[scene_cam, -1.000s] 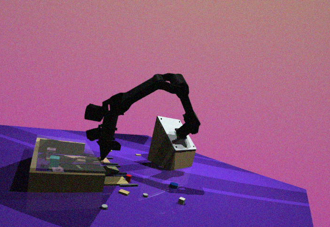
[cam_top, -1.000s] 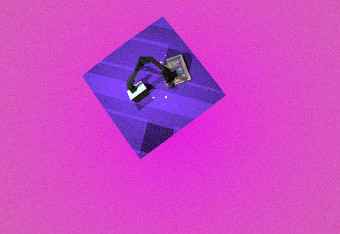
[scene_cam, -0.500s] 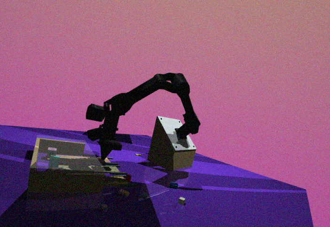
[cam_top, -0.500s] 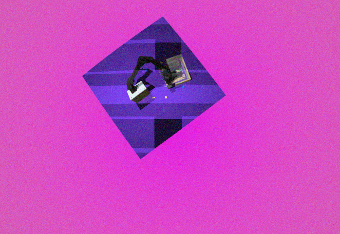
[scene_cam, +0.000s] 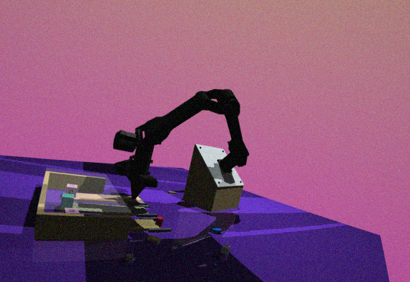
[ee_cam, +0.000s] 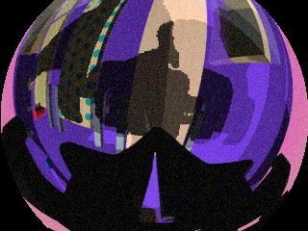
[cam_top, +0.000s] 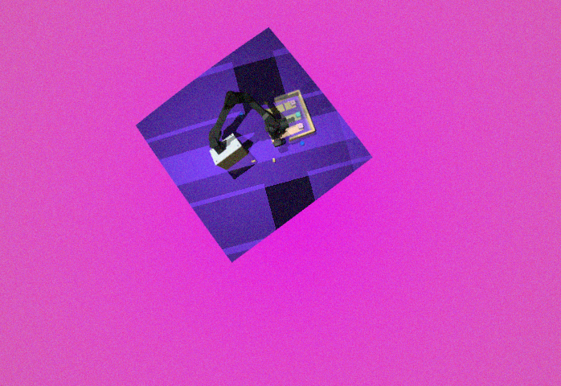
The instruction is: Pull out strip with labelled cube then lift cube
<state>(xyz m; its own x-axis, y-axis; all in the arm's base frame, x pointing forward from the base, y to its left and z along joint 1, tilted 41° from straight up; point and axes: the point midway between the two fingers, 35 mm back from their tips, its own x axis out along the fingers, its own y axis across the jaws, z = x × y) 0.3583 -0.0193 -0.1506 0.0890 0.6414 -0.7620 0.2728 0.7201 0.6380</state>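
A tan open-fronted box [scene_cam: 79,229] [cam_top: 310,119] holds several strips under a clear cover. A pale peach strip [scene_cam: 92,197] [cam_top: 293,131] [ee_cam: 187,26] runs out of its open side toward the arm. A small pinkish cube [scene_cam: 71,185] [cam_top: 300,125] with a mark on it sits at that strip's far end. A teal cube [scene_cam: 67,200] [cam_top: 298,114] stands on a neighbouring strip. My gripper [scene_cam: 135,197] [cam_top: 280,141] [ee_cam: 157,131] points straight down at the peach strip's near end, fingers shut together. I cannot tell whether the tips touch the strip.
The arm's wedge-shaped base [scene_cam: 212,185] [cam_top: 229,152] stands right of the box. Dark strip ends stick out at the box front [scene_cam: 145,214]. A red piece [scene_cam: 159,220], a blue disc [scene_cam: 216,230] [cam_top: 302,143] and small tan bits [cam_top: 273,159] lie on the purple table.
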